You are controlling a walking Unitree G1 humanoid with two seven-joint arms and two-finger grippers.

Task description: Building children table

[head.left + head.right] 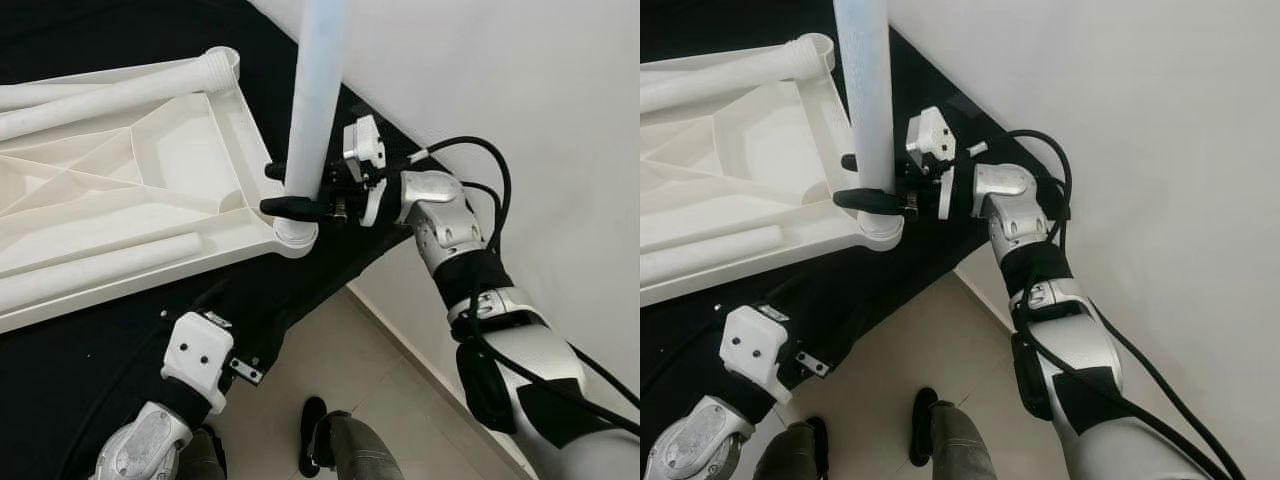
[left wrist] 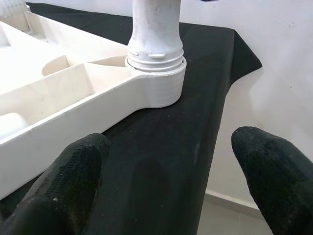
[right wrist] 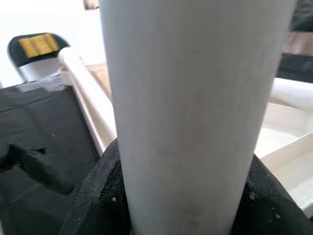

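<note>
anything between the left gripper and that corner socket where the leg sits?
Nothing visible. The left gripper hangs open over bare black cloth, with an open line to the corner socket. The right gripper is shut on the table leg above the socket.

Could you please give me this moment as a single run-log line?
right end effector: shut on table leg | table leg: upright in corner socket of tabletop | left end effector: open, idle

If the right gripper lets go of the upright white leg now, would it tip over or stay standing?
The white leg probably stays upright: its base sits in the corner socket of the tabletop. Threads show above the socket, so it may wobble. Its smooth round surface could slip in the right gripper.
</note>
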